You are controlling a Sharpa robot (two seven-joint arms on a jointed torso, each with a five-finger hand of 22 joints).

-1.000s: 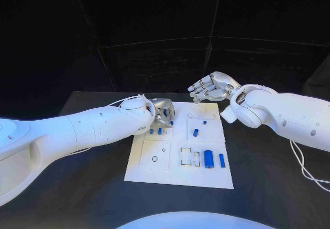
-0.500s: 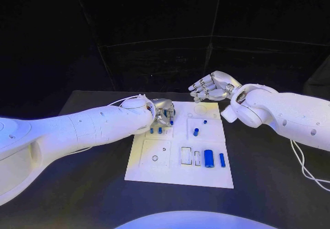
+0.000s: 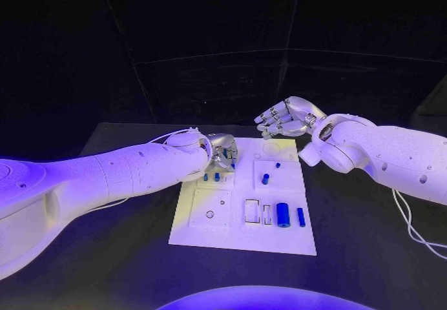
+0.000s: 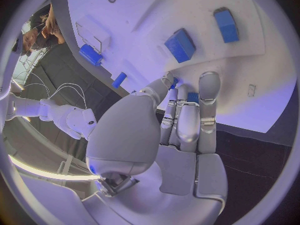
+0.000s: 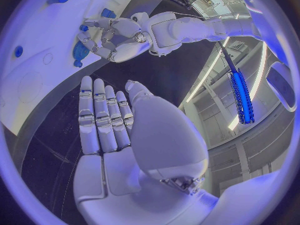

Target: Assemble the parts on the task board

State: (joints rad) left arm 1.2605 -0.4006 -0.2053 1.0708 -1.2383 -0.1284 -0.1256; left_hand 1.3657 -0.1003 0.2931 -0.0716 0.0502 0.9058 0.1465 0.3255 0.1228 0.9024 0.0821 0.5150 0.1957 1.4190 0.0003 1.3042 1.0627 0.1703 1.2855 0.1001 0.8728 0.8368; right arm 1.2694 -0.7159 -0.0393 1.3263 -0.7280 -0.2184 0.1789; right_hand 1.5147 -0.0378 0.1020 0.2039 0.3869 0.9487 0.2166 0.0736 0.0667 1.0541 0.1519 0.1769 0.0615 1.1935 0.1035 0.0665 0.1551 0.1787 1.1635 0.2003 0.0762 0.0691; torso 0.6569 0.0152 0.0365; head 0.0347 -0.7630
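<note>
White board (image 3: 240, 227) lies mid-table. Left hand (image 3: 219, 152) sits low over its far left corner, fingers curled among small blue pieces (image 3: 216, 176); whether it grips one, can't tell. Right hand (image 3: 285, 118) hovers off the board's far edge, fingers straight and together, holding nothing. More blue pieces (image 3: 282, 215) lie beside empty slots nearer the robot.

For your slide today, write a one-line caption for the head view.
Left hand works over blue parts on the white board; right hand hovers open beyond its far edge.
</note>
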